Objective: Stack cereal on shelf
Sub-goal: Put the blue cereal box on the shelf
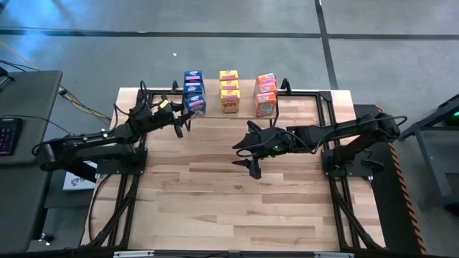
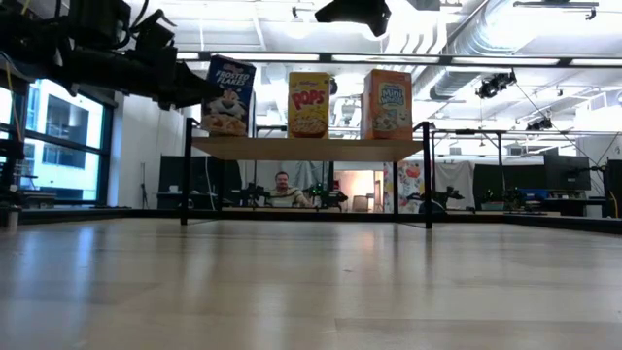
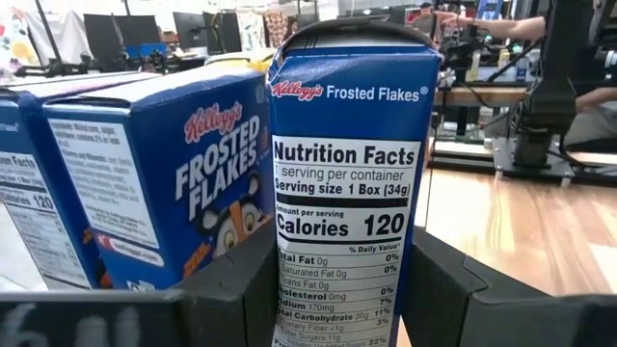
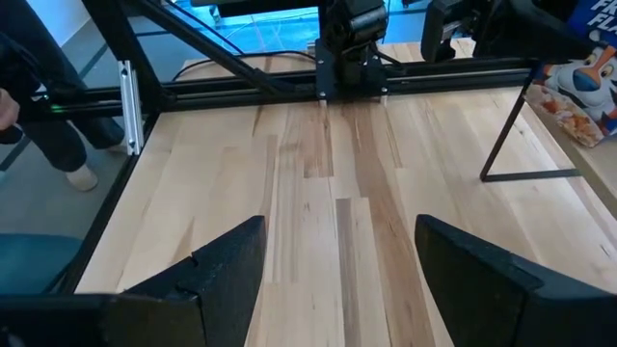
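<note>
left pincer (image 3: 337, 289) clamped tight on a blue cereal box (image 3: 342, 183) at the shelf (image 2: 311, 149), right pincer (image 4: 337, 260) gaping empty over the surface (image 4: 328, 193); the low view shows the shelf's legs.

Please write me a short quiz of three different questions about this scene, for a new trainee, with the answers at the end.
1. True or false: the left gripper is shut on a blue cereal box.
2. Which box colour sits in the middle of the shelf? A) orange B) yellow C) blue
3. Fill in: the right gripper is ____ and holds nothing.

Key: 1 true. 2 B, the yellow boxes. 3 open.
</note>
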{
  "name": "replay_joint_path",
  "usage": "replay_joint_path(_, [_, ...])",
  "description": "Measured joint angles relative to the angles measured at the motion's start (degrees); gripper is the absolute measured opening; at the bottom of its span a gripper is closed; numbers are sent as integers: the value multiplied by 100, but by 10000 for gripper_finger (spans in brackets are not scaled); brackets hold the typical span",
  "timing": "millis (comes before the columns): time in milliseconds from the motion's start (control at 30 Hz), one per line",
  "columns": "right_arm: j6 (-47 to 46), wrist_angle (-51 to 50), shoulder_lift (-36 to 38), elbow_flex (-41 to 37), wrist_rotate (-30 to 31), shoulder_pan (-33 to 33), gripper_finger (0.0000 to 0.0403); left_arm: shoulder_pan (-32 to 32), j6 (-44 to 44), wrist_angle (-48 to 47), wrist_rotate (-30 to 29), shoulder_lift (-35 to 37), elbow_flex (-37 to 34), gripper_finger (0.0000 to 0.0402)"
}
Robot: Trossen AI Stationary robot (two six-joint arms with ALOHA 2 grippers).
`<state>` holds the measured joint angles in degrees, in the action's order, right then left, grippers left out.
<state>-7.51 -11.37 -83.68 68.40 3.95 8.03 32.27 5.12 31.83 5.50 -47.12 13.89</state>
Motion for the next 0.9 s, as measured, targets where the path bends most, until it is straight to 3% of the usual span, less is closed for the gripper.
replay_joint_path(900, [0, 1, -7, 2, -9, 0, 259, 199, -83, 354, 273, -356, 7, 158])
